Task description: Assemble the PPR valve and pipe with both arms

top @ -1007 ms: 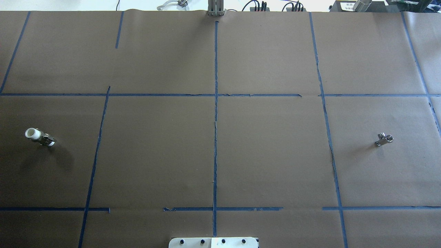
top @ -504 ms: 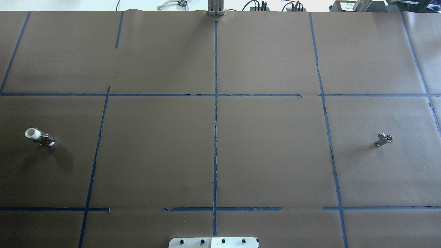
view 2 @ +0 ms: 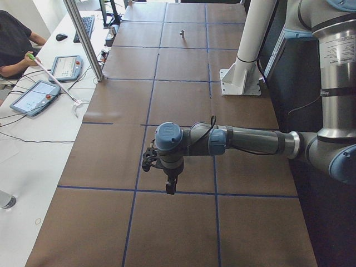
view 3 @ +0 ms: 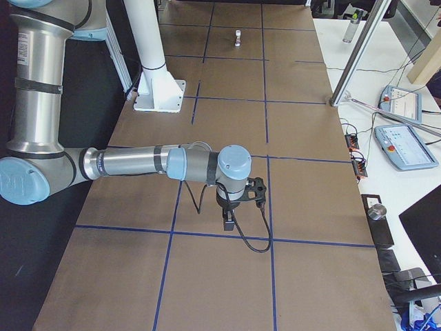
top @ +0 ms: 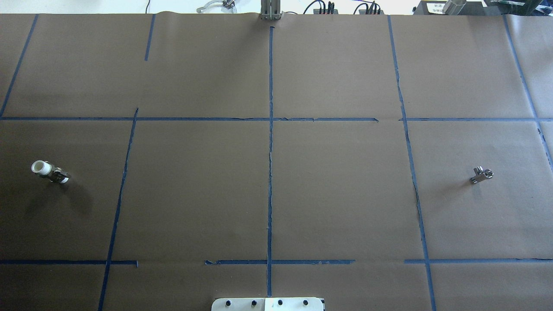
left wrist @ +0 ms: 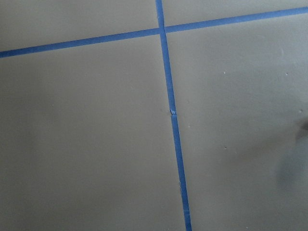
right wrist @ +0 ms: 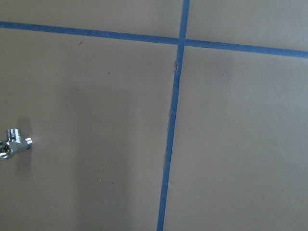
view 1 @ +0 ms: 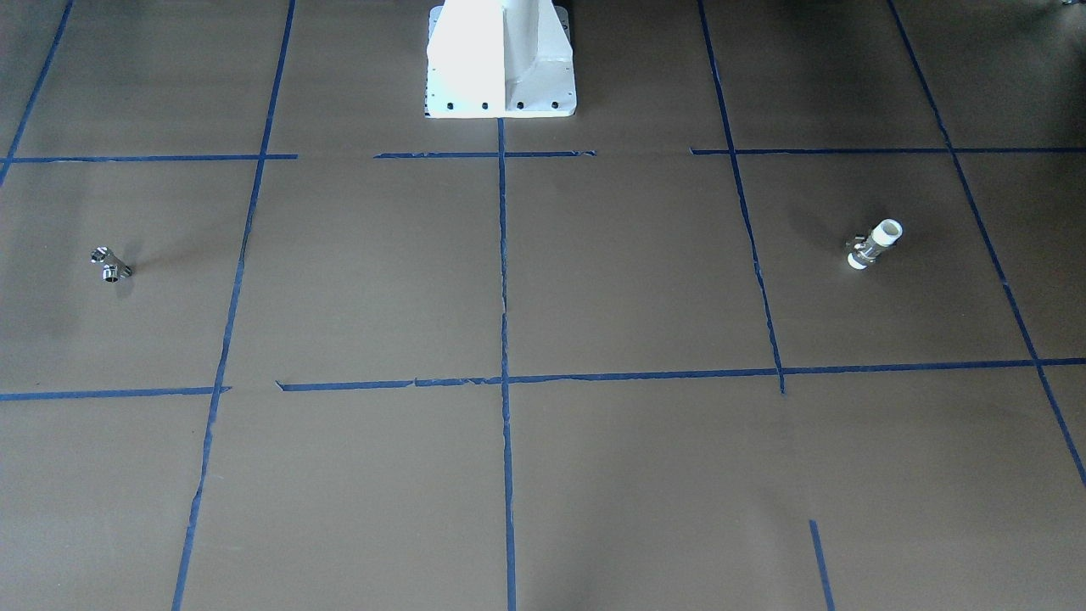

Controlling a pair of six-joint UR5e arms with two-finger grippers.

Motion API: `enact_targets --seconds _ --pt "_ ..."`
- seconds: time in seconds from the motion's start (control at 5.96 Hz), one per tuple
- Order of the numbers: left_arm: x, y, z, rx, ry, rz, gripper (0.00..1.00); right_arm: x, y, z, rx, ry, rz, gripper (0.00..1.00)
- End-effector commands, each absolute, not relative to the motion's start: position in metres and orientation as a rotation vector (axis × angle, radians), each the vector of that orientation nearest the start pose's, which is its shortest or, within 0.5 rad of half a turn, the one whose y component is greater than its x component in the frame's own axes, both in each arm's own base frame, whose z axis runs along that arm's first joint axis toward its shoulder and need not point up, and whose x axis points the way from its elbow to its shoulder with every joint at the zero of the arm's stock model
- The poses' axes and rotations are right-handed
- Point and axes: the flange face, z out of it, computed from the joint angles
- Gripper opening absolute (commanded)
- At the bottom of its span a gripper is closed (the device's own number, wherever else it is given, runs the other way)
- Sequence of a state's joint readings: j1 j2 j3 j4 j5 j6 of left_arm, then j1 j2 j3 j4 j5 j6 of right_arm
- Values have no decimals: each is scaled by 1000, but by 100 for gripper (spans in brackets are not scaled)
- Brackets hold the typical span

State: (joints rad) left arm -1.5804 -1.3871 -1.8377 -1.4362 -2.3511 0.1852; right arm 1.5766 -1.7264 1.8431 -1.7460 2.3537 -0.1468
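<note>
My left gripper hangs fingers-down over the table, small and black under a pale blue wrist cap. Only the side camera catches it, so I cannot tell whether its fingers stand wide or narrow. The same goes for my right gripper, also black and pointing down, with a thin black cable looping beside it. Neither is touching anything.

Under my left wrist there is only matte brown paper crossed by strips of blue tape, torn a little at one seam. My right wrist sees the pipe at the far left of its view. It is a tiny angled chrome fitting, bright and smooth, with short open tubes, and it lies on the paper well off the tape.

The PPR valve lies on its side out towards my left end of the table, with white plastic ends, a shiny metal band and one round mouth open. The pipe and the valve are well apart, with the centre tape line and a wide stretch of flat paper between them. My white pedestal stands bolted at the near edge.
</note>
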Motion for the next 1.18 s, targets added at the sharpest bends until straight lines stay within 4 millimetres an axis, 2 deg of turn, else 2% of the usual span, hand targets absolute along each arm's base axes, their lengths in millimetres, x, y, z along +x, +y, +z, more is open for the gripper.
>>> enact_targets --seconds 0.0,0.17,0.5,0.67,0.84,1.01 --pt "-64 -402 624 31 830 149 100 65 -421 619 1 -786 -107 100" --pt "-64 -392 631 20 837 143 100 65 -419 622 -3 -786 -109 100" --pt "-59 -392 632 62 838 165 100 62 -421 614 13 -824 -118 100" --pt "-30 -398 617 79 884 245 100 55 -427 603 76 -833 -159 100" --pt "-23 -402 601 97 888 210 100 53 -422 604 85 -851 -162 100" --pt "2 -409 582 115 903 162 100 52 -413 610 80 -870 -164 100"
